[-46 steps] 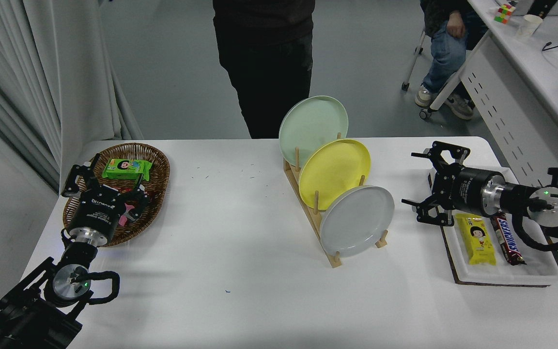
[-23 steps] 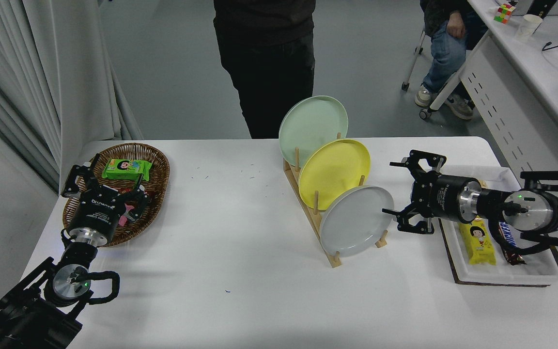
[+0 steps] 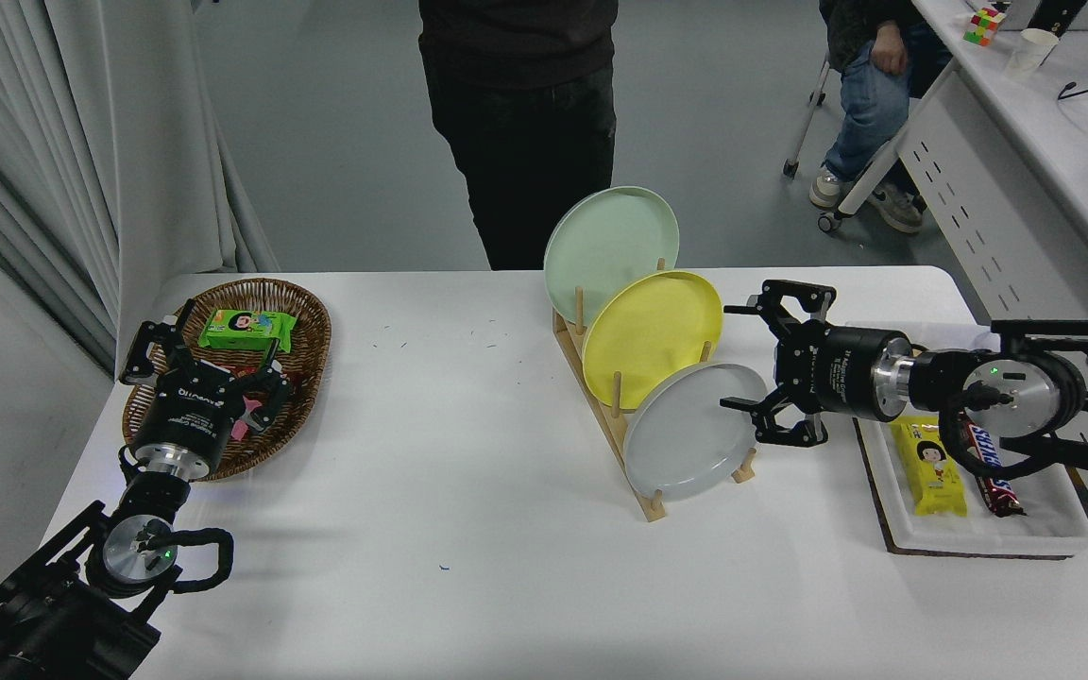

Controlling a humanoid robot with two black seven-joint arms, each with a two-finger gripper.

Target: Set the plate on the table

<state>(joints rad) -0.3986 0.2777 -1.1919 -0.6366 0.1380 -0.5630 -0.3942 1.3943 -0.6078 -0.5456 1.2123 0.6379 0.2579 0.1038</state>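
Now, approach stage:
Change: right gripper (image 3: 740, 357) moved left from over the white tray (image 3: 978, 538) within the last second, now at the rack's right side; reach nearly closed, grasp not yet made.
Right jaws: spread wide, holding nothing; one finger high near the yellow plate (image 3: 653, 337), one low at the grey rim.
Plate (image 3: 690, 430): light grey, standing tilted on edge in the nearest slot of the wooden rack (image 3: 612, 422), right of table centre.
Plate vs jaws: right rim edge lies just at the lower fingertip; contact or small gap, cannot tell; rim probably between the fingers, depth unclear.
Table (image 3: 468, 529): open white surface near and left of the rack, likely set-down area.
Left gripper (image 3: 209, 364): parked over the wicker basket (image 3: 303, 326), far left; jaws cannot be judged.
Risk: yellow neighbour close behind; knock likely if lifted carelessly.
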